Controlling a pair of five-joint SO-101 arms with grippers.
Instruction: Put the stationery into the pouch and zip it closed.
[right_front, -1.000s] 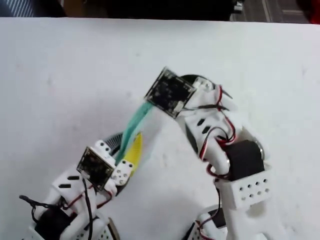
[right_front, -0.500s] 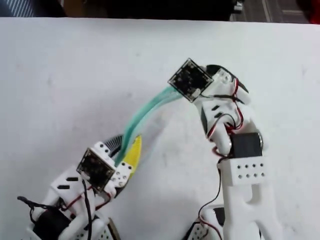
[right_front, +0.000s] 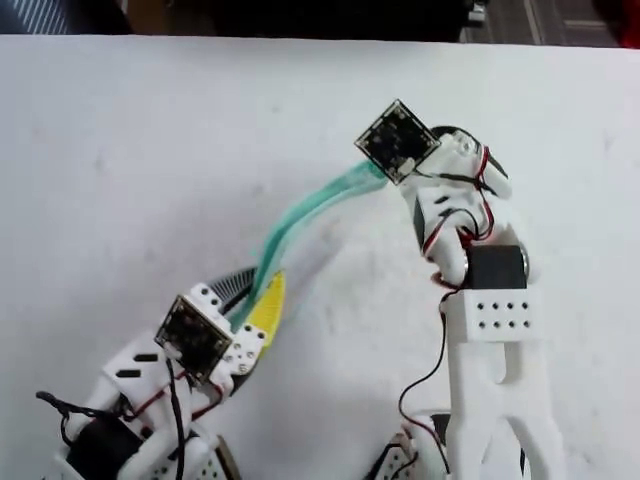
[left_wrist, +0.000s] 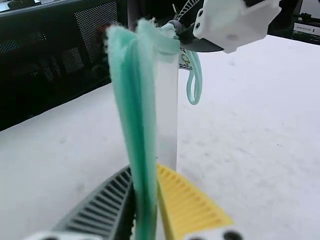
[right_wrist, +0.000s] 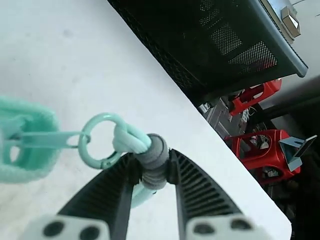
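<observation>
The teal pouch (right_front: 300, 225) hangs stretched between the two arms above the white table (right_front: 140, 150). In the left wrist view, my left gripper (left_wrist: 145, 172) is shut on the pouch's near edge (left_wrist: 136, 115), pinched between its grey finger (left_wrist: 102, 207) and yellow finger (left_wrist: 192, 210). My right gripper (right_wrist: 152, 161) is shut on the grey bead of the zipper pull (right_wrist: 152, 157). A teal ring (right_wrist: 100, 140) links that bead to the slider (right_wrist: 42, 140) at the pouch's far end. The left wrist view shows the right gripper (left_wrist: 200, 44) at that far end with the pull loop (left_wrist: 194, 82) dangling.
A black mesh rack (right_wrist: 215, 45) and red items (right_wrist: 260, 145) stand beyond the table's far edge. Bare white tabletop surrounds both arms. The right arm's body (right_front: 490, 330) occupies the front right.
My right gripper has moved right and away from the left arm, drawing the zipper pull along. The pouch is now stretched longer. The left arm has stayed put.
</observation>
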